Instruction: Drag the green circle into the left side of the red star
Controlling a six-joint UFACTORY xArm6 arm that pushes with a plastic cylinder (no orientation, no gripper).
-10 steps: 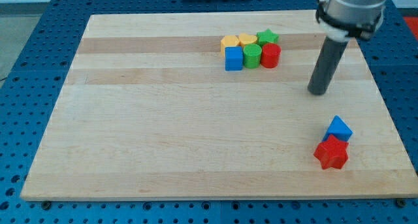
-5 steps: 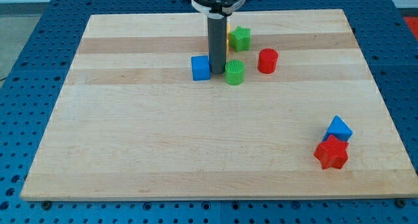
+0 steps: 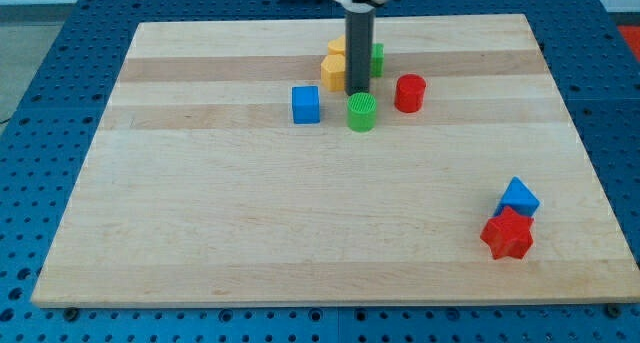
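The green circle [image 3: 362, 112] stands on the wooden board [image 3: 250, 213] above the middle. My tip [image 3: 358, 90] is just above it toward the view's top, close to or touching its top edge. The red star [image 3: 507, 235] lies at the lower right, far from the green circle, with a blue triangular block [image 3: 519, 197] touching its upper side.
A blue cube [image 3: 306, 104] sits left of the green circle and a red cylinder [image 3: 409, 92] to its right. Yellow blocks [image 3: 334, 67] and a green star [image 3: 375, 58] lie behind the rod, partly hidden by it.
The rod swept from the right side to the block cluster and scattered it. In the last half second the tip moved from the green circle's left to just above it.
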